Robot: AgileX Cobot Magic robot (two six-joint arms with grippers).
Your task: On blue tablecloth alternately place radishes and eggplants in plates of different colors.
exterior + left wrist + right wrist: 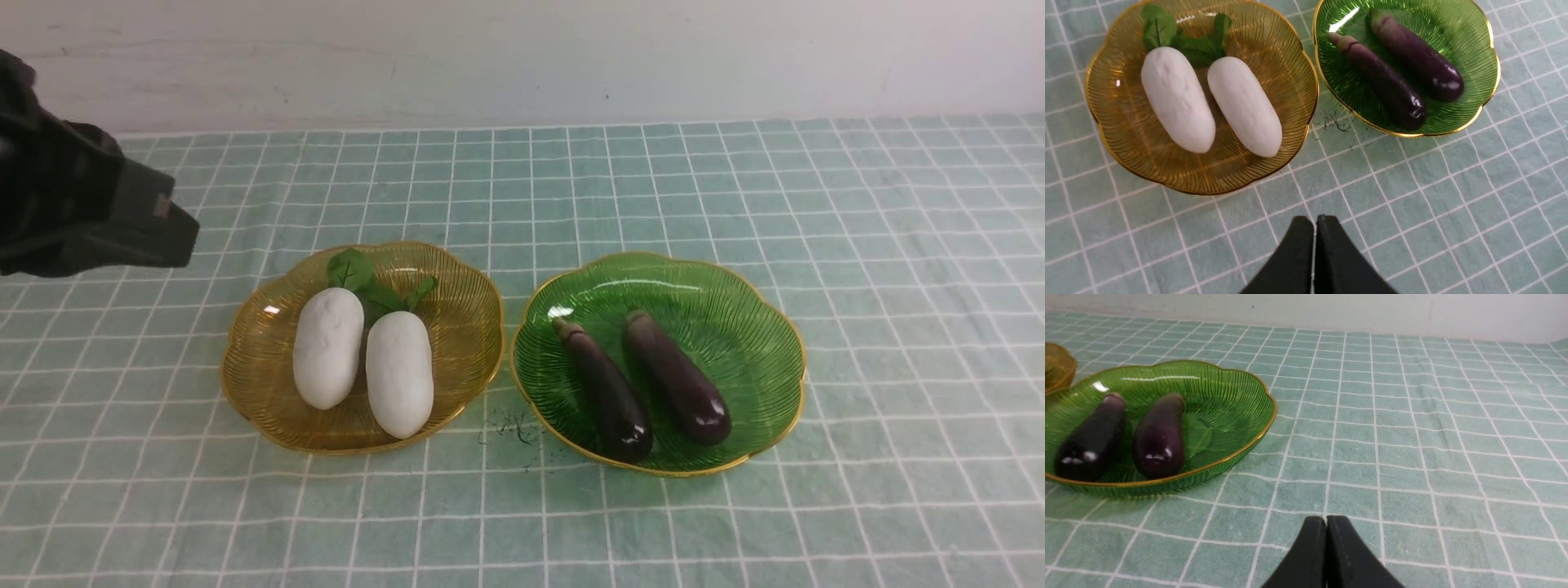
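blue tablecloth, only wrist views show both fingers clenched empty, left fingers, right fingers

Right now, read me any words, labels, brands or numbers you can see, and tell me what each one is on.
None can be read.
amber plate, green plate, radishes, eggplants: no lettering.
dark marks on the blue tablecloth: scribbles, not readable text.
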